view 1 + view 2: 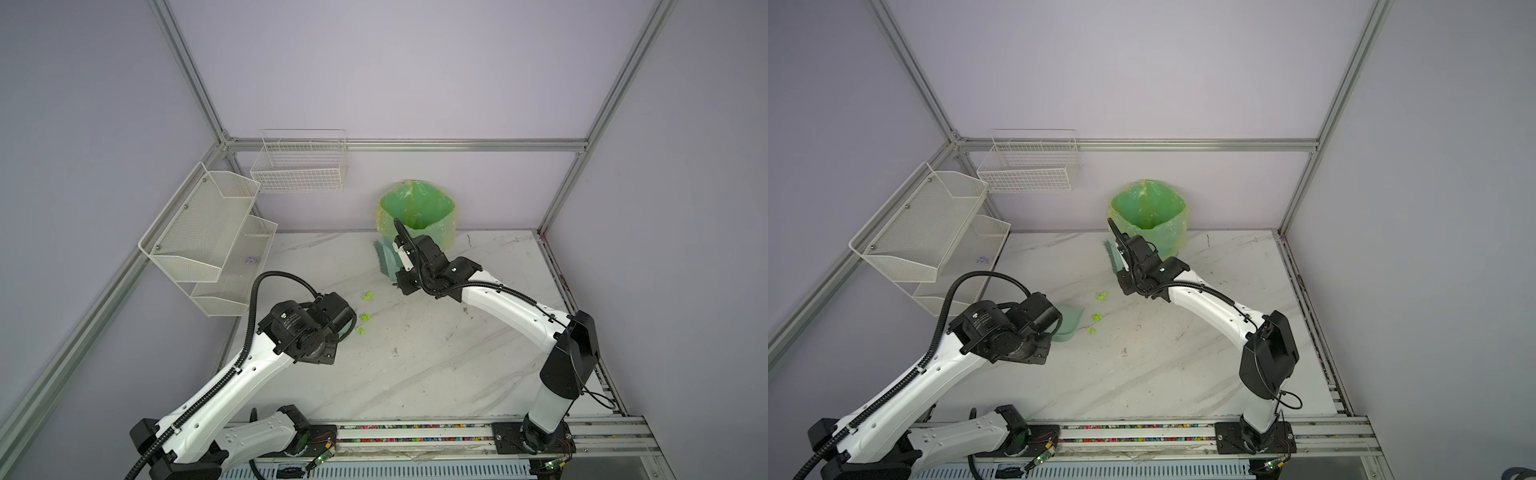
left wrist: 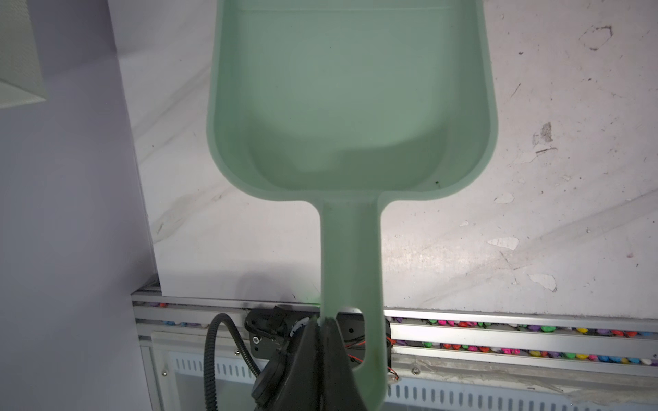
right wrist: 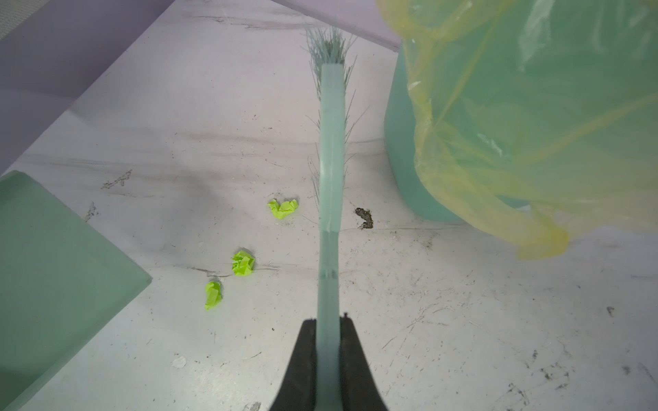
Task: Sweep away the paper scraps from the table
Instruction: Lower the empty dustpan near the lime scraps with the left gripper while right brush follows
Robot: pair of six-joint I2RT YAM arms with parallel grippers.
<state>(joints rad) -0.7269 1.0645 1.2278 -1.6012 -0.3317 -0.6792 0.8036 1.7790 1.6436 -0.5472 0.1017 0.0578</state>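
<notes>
Here, two held sweeping tools flank three loose paper scraps (image 3: 243, 263).
The left gripper (image 2: 324, 322) is clamped tight on the handle of the pale green dustpan (image 2: 349, 89), and the right gripper (image 3: 329, 323) likewise pinches the handle of the teal brush (image 3: 332, 142). The neon yellow-green scraps lie on the marble-veined table (image 1: 436, 374) between the dustpan's mouth and the brush. A plastic-lined waste bin (image 1: 417, 212) stands at the back edge near the bristles.
</notes>
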